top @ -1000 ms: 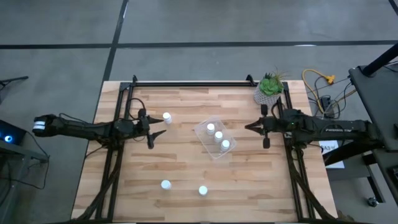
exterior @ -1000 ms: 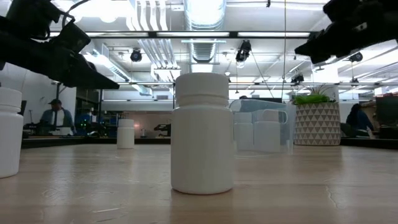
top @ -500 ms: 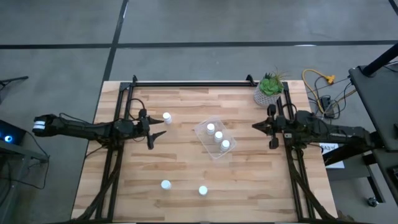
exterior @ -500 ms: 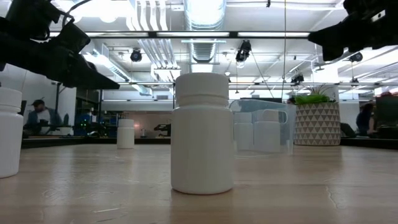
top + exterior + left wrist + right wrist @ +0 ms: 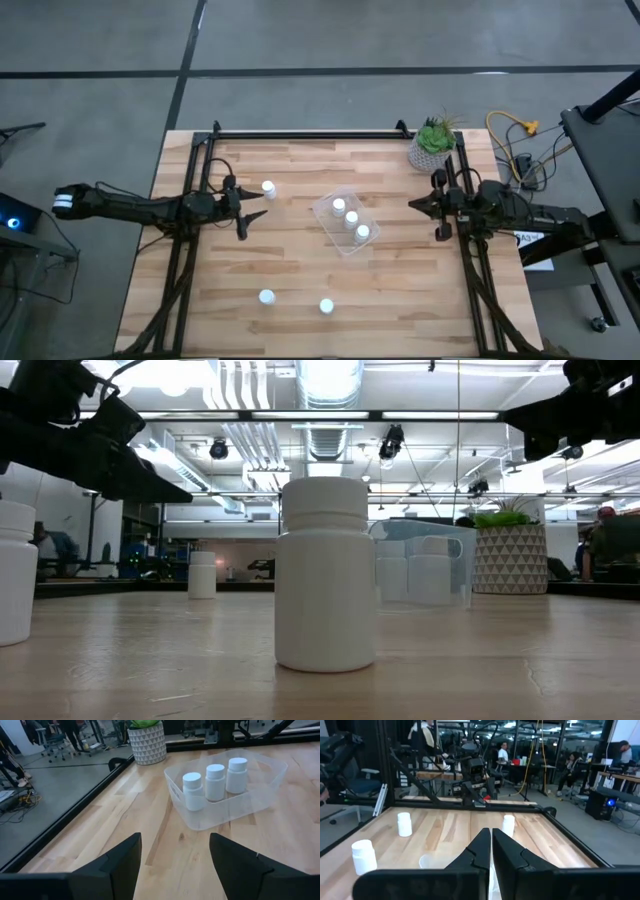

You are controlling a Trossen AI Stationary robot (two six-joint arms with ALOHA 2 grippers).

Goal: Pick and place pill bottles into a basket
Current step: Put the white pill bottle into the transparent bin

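I see three small white capped pill bottles [image 5: 351, 219] inside the clear rectangular plastic basket [image 5: 327, 205]; left tool [image 5: 247, 209] released beside it; right tool [image 5: 416, 204] clenched, empty.

Bare wood separates the left claw [image 5: 252, 214] from the basket [image 5: 331, 236]; nothing stands between.

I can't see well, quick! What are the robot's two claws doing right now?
Left gripper: open, holding nothing, above the table.
Right gripper: shut, holding nothing, near the table's right edge.
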